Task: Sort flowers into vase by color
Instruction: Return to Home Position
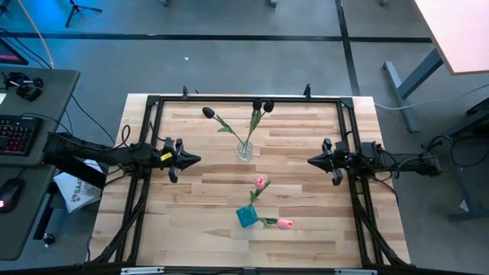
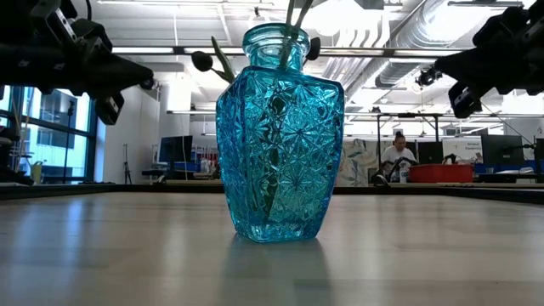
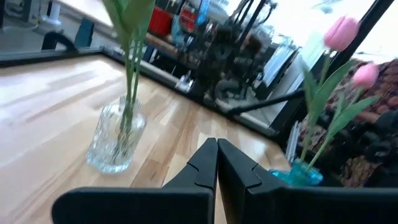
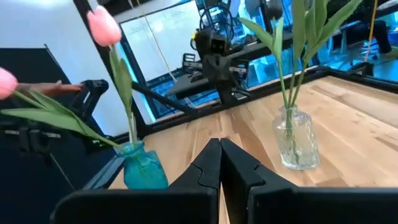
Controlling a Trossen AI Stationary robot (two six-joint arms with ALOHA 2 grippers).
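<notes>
1. High view: The clear glass vase [image 1: 244, 150] stands in the middle of the pale wooden table [image 1: 191, 206]. All three dark-headed artificial tulips [image 1: 257, 105] are in it, stems fanning out from the neck. Toward the table's front edge from the clear vase, and well apart from it, sits the blue cut-glass vase [image 1: 246, 216]. That one holds the two pink-headed artificial tulips [image 1: 260, 182]. The left gripper [image 1: 195, 160] sits off to one side of the clear vase and the right gripper [image 1: 312, 160] off to the other. Both are well clear of it and pointing at it, fingers pinched together with nothing between them.

2. Low view: The blue vase fills the middle here, and the clear vase itself cannot be made out behind it. Green stems rise from the blue neck, and two dark tulip heads peek out, one on each side of it. The two dark arms hang high on either side, off the table. Far back in the room, a person [image 2: 397, 155] sits beside a red crate [image 2: 440, 172].

3. Left wrist view: This arm's fingers are pressed flat together and hold nothing. The clear vase stands ahead with green stems in it. Farther off than it is the blue vase, with both pink heads up on their stems.

4. Right wrist view: It's the same on this side, with the fingers closed tight and empty. The clear vase stands ahead on the wood with its stems upright. The blue vase is well apart from it near the table's edge, with one pink head high and one leaning out low.
</notes>
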